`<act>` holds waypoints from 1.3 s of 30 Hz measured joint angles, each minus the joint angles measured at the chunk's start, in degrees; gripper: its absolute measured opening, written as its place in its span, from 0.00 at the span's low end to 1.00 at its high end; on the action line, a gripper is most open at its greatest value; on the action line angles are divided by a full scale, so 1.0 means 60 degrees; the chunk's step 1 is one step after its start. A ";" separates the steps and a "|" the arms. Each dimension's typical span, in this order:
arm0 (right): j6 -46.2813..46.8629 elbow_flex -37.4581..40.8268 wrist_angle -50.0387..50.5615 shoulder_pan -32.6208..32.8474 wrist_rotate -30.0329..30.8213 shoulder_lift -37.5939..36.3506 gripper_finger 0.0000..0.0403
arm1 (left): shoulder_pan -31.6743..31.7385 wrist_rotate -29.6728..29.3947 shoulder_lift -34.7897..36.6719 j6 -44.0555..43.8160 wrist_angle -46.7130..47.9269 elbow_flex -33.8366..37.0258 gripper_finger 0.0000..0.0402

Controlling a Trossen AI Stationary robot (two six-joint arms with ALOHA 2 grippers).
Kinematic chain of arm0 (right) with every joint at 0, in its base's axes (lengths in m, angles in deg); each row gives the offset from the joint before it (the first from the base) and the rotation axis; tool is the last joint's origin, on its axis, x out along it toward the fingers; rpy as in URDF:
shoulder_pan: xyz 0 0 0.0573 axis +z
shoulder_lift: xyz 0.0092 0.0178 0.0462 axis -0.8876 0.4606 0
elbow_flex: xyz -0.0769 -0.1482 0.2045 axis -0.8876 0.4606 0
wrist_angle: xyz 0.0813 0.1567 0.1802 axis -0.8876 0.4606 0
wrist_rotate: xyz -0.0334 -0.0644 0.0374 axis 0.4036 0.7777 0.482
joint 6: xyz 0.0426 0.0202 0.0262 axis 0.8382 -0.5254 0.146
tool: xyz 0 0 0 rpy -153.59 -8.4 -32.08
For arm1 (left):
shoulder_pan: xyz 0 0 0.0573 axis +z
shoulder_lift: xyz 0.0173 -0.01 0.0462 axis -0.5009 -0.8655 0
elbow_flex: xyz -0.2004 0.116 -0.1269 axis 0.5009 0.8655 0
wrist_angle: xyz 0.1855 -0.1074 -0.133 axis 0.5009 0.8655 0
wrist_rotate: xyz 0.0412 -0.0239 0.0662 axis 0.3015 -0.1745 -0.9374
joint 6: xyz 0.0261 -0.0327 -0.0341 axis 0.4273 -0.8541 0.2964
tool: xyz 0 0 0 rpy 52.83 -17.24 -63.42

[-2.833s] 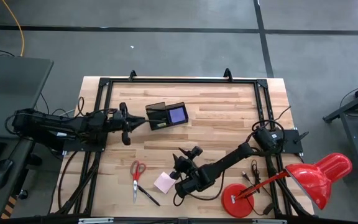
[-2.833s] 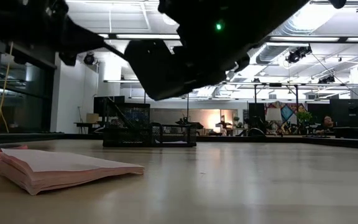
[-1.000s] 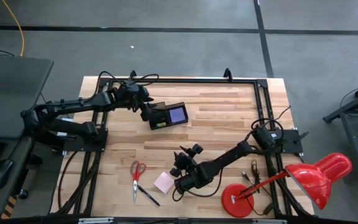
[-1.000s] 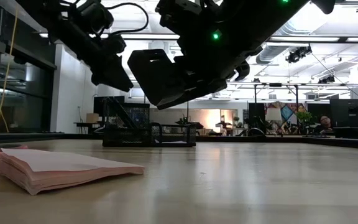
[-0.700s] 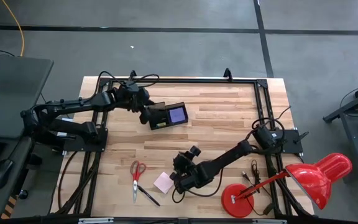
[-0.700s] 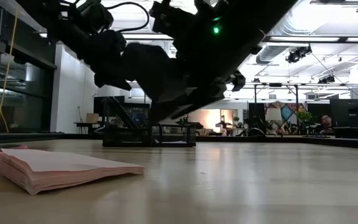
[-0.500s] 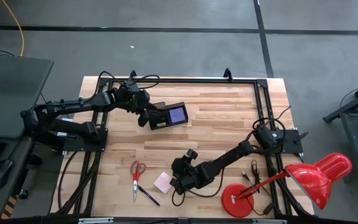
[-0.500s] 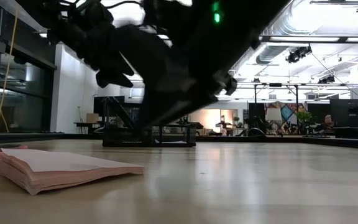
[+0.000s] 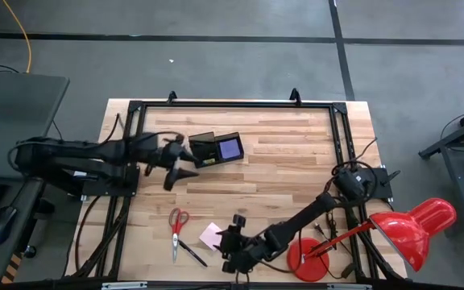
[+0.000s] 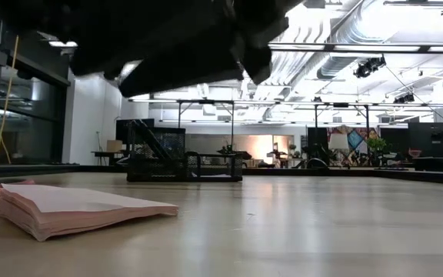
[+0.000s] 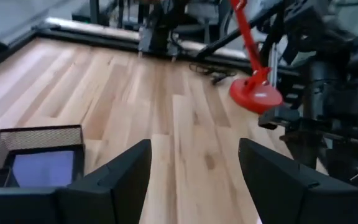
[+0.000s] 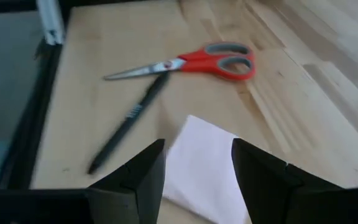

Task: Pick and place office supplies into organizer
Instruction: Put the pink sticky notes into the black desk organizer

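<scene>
Progress is small: we see only the purple square pad (image 9: pixel 230 147) inside the black mesh organizer (image 9: pixel 214 150) near the tabletop's far edge. Near the front edge, the pink sticky-note pad (image 12: pixel 202 165), red-handled scissors (image 12: pixel 199 63) and thin black pen (image 12: pixel 128 122) remain. The right gripper (image 12: pixel 194 171) hangs open over the pink pad, holding nothing; the left gripper (image 11: pixel 194 174), open and empty, is beside the organizer

Open left end effector (image 11: pixel 194 180) above bare wood, organizer (image 11: pixel 33 152) beside, apparently holding purple pad (image 11: pixel 42 168).

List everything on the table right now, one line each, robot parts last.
Organizer: one, black mesh, far side of the table.
Purple pad: one, purple, inside the organizer's right compartment.
Sticky-note pad: one, pink, near edge.
Scissors: one pair, red handles, left of the pink pad.
Pen: one, black, by the scissors' tips.
Desk lamp: one, red, right near corner.
Left gripper: open, empty, left of the organizer.
Right gripper: open, at the pink pad.
</scene>
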 joint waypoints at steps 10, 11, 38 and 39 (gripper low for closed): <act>-0.0608 -0.0011 0.0051 0.0241 -0.0522 0.0324 0.44 | -0.1968 -0.1248 0.2076 -0.0686 -0.0315 0.1684 0.57; -0.0854 -0.0011 0.0026 0.0238 -0.0550 0.0402 0.44 | -0.2112 -0.1257 0.2139 -0.0686 -0.0334 0.1791 0.57; -0.4260 -0.0007 0.0007 0.0053 -0.0122 0.1141 0.44 | -0.2825 -0.2162 0.2270 -0.0788 -0.0093 0.2205 0.57; -0.4242 -0.0007 0.0034 0.0021 -0.0147 0.1141 0.44 | -0.2825 -0.2162 0.2270 -0.0855 -0.0094 0.2205 0.57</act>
